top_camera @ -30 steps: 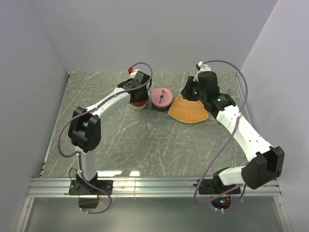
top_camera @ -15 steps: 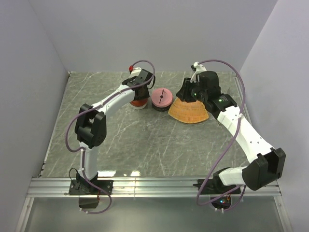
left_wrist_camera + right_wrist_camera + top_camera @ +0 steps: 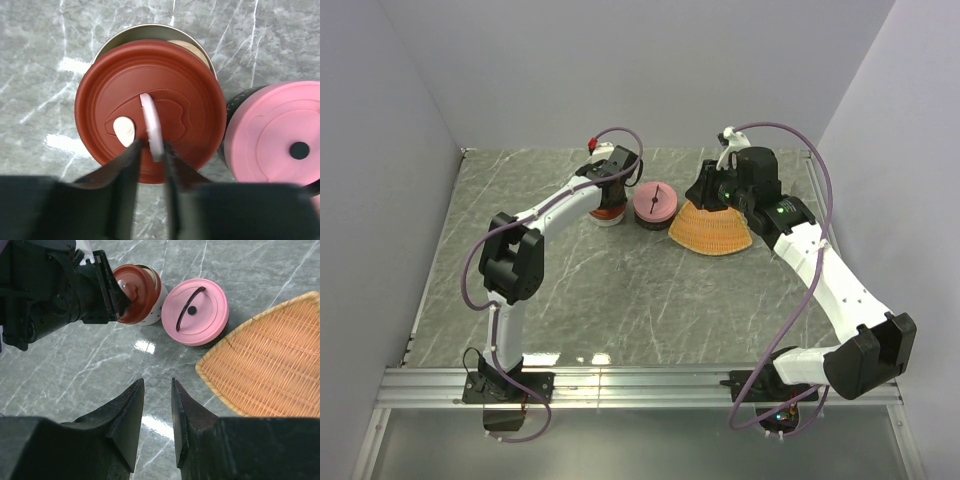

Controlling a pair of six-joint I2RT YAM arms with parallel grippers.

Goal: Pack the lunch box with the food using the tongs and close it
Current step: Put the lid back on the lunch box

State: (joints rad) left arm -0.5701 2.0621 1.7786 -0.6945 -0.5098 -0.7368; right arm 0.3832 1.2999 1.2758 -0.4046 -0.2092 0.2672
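Note:
The lunch box [image 3: 150, 32] is a round pale tub at the back of the table, with a red lid [image 3: 180, 100] lying slightly off-centre on it. My left gripper [image 3: 150, 147] hangs straight above it, shut on the lid's upright white handle [image 3: 151, 122]. A cream piece of food [image 3: 184, 46] peeks out under the lid's far edge. My right gripper [image 3: 157, 382] hovers open over bare table beside the woven tray [image 3: 270, 360], nothing between its fingers. The tongs are out of view.
A dark tub with a pink lid [image 3: 655, 203] stands right next to the red-lidded tub [image 3: 608, 208]. The orange woven tray [image 3: 712, 232] lies to its right, under my right arm. Grey walls close the table's left, back and right sides.
My left gripper's jaws have closed in on the white handle of the red lid. The left elbow has shifted right, and the right gripper has moved slightly left.

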